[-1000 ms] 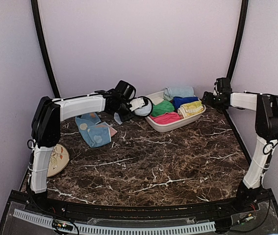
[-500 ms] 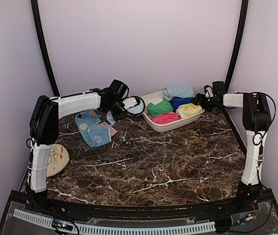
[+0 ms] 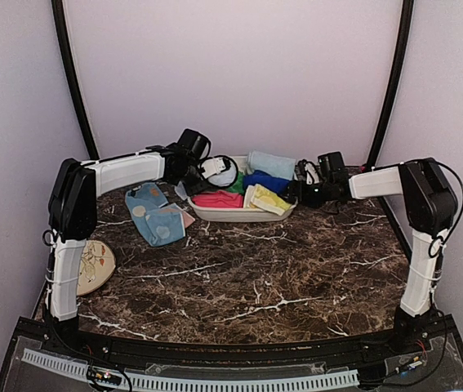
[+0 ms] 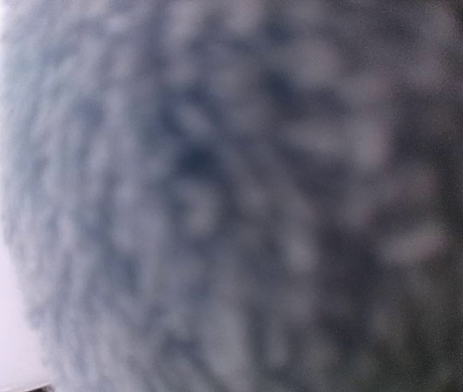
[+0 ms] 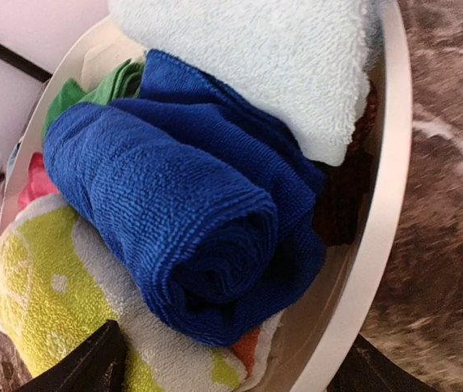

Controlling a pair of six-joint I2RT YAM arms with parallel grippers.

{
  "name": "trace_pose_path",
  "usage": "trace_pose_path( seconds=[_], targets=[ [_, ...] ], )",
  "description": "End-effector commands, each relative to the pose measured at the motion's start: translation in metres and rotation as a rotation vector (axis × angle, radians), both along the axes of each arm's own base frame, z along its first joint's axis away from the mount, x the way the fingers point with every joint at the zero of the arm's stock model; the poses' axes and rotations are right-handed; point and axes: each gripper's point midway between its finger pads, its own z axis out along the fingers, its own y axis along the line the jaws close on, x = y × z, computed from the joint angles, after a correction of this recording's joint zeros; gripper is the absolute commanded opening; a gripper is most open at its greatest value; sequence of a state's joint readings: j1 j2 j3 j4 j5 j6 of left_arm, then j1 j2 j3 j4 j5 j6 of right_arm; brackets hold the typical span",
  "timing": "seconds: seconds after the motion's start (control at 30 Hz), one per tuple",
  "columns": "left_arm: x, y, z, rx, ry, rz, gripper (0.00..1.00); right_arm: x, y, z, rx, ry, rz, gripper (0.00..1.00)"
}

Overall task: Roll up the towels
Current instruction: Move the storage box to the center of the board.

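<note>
The spotted medium-blue towel (image 3: 156,216) lies loosely folded on the marble, left of centre. At the back my left gripper (image 3: 213,171) is shut on the pale blue towel (image 3: 224,175), a small roll held at the left end of the white tray (image 3: 239,216). In the left wrist view only blurred pale blue cloth (image 4: 215,196) shows, filling the frame and hiding the fingers. My right gripper (image 3: 300,193) is open at the tray's right end. In the right wrist view it (image 5: 239,363) has one finger over the yellow roll (image 5: 43,302) and the other outside the rim (image 5: 378,245).
The tray holds rolled towels: dark blue (image 5: 174,212), pale aqua (image 3: 270,163), green (image 5: 92,86), pink (image 3: 217,198) and yellow (image 3: 265,198). A round beige plate (image 3: 92,265) lies at the table's left edge beside the left arm's base.
The tray has slid left across the back of the table, with my right gripper moving left at its right end. The left gripper has stayed at the back with its roll.
</note>
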State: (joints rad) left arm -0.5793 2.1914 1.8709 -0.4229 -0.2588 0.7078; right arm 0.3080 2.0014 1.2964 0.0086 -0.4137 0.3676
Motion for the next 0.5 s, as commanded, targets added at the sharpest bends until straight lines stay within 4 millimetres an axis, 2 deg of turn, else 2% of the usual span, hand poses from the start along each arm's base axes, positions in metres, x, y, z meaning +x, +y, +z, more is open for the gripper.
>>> trace_pose_path(
  seconds=[0.0, 0.03, 0.1, 0.23, 0.33, 0.47],
  targets=[
    [0.035, 0.006, 0.08, -0.008, -0.229, -0.02, 0.0, -0.037, 0.026, -0.004, 0.047, 0.037, 0.068, 0.83],
    [0.044, 0.006, 0.075, 0.015, -0.238, -0.024, 0.0, -0.041, 0.027, -0.002, 0.061, 0.035, 0.065, 0.83],
    [0.063, 0.007, 0.077, 0.053, -0.29, -0.029, 0.0, -0.057, 0.025, -0.006, 0.069, 0.055, 0.052, 0.83],
    [0.091, 0.001, 0.074, 0.112, -0.376, -0.068, 0.0, -0.075, 0.02, 0.002, 0.074, 0.045, 0.043, 0.83],
    [0.101, -0.013, 0.063, 0.113, -0.387, -0.123, 0.0, -0.083, 0.015, 0.005, 0.056, 0.038, 0.038, 0.84],
    [0.103, -0.032, 0.048, 0.106, -0.378, -0.197, 0.0, -0.087, 0.016, 0.011, 0.064, 0.031, 0.047, 0.85]
  ],
)
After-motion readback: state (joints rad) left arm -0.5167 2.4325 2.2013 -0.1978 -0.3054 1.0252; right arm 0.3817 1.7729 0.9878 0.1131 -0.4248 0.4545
